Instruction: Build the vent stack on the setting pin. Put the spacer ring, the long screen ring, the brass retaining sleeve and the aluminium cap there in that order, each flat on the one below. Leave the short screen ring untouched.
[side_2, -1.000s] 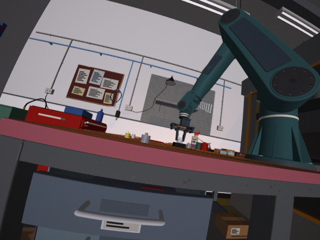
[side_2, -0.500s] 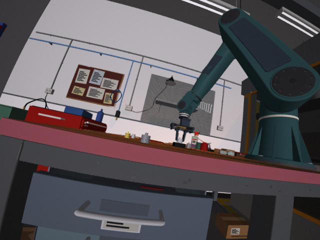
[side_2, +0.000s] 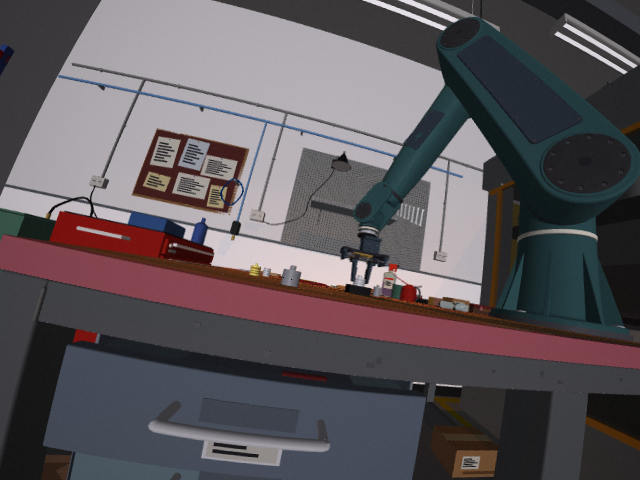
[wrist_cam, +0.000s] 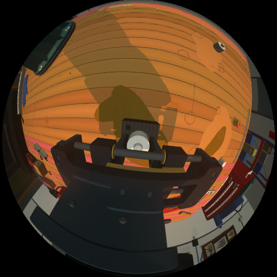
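Note:
My gripper (side_2: 360, 279) (wrist_cam: 138, 147) is closed around a pale ribbed ring (wrist_cam: 138, 142), a screen ring or the spacer; I cannot tell which. I hold it right over the black base of the setting pin (side_2: 359, 290) (wrist_cam: 140, 126). The pin's tip shows through the ring's bore. Further left on the bench stand the brass retaining sleeve (side_2: 255, 269), a small pale ring (side_2: 267, 272) and the grey aluminium cap (side_2: 291, 276). In the wrist camera a dark grey ring-shaped part (wrist_cam: 219, 46) lies far across the bench.
The red front edge of the bench (side_2: 310, 315) runs below the gripper. A white bottle (side_2: 390, 279), a red can (side_2: 409, 292) and small parts stand to the right of the pin. A red toolbox (side_2: 129, 238) sits far left. The arm's base (side_2: 558, 289) is at right.

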